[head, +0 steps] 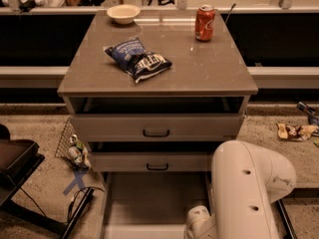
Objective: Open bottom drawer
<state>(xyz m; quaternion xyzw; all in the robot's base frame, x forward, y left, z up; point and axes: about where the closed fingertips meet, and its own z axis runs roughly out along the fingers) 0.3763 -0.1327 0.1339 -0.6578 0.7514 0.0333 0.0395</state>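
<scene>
The bottom drawer [149, 203] of the grey cabinet [149, 78] is pulled far out toward me, and its pale grey inside shows. Its front runs along the lower edge of the view, and its handle is out of view. The middle drawer [157, 162] and the top drawer [156, 126] sit above it, each with a small black bar handle. My white arm [249, 188] reaches down at the lower right, over the drawer's right side. My gripper is out of view below the frame, past the arm's end.
On the cabinet top lie a blue chip bag [138, 59], a red soda can [205, 23] and a pale bowl [123, 13]. A wire basket with trash [72, 146] stands at the cabinet's left. A dark stand [20, 173] is at the left. Wrappers [296, 131] lie on the floor to the right.
</scene>
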